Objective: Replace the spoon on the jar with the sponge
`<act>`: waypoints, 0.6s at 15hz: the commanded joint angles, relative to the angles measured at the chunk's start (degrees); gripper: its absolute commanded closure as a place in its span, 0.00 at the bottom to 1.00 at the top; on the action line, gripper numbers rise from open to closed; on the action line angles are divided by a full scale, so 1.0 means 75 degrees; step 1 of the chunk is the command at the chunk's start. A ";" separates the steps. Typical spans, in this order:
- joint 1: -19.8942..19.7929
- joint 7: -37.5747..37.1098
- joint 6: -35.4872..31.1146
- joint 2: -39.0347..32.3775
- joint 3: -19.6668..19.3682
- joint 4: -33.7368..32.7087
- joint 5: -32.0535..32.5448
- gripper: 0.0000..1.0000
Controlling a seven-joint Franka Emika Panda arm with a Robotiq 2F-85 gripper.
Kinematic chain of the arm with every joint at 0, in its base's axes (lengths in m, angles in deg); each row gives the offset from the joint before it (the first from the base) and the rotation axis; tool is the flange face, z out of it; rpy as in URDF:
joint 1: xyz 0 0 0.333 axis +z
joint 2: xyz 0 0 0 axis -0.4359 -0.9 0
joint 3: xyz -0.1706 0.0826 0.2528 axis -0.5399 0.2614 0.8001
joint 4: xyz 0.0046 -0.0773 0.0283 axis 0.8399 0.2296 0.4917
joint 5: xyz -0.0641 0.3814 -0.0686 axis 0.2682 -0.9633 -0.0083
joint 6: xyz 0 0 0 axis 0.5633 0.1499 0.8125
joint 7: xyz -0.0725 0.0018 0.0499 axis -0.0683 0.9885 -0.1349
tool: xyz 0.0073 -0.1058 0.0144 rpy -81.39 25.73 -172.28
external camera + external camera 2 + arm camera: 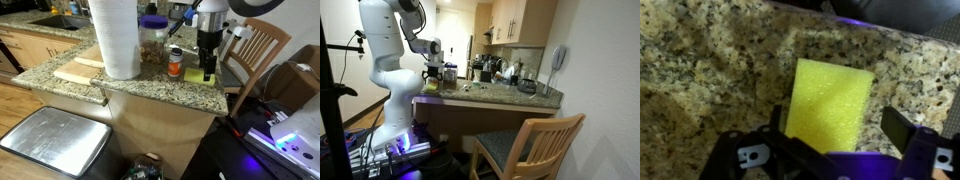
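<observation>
Yellow sponge (828, 100) flat on granite surface (700, 60), centred under tool (835, 125) spread wide and empty, lined up to pinch its sides; jar (153, 40) further left, awaiting it

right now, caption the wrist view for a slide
Open gripper poised over the yellow sponge on the granite counter.

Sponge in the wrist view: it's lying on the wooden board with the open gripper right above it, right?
No. The wrist view shows the sponge lying directly on the speckled granite counter instead. The open gripper is right above it.
</observation>
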 commanded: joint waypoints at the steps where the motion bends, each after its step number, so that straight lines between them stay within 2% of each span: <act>1: 0.0055 -0.0121 -0.0159 0.0189 -0.0045 0.0293 0.0068 0.00; 9: 0.0071 0.0035 -0.0213 0.0175 -0.0179 0.0451 -0.0315 0.00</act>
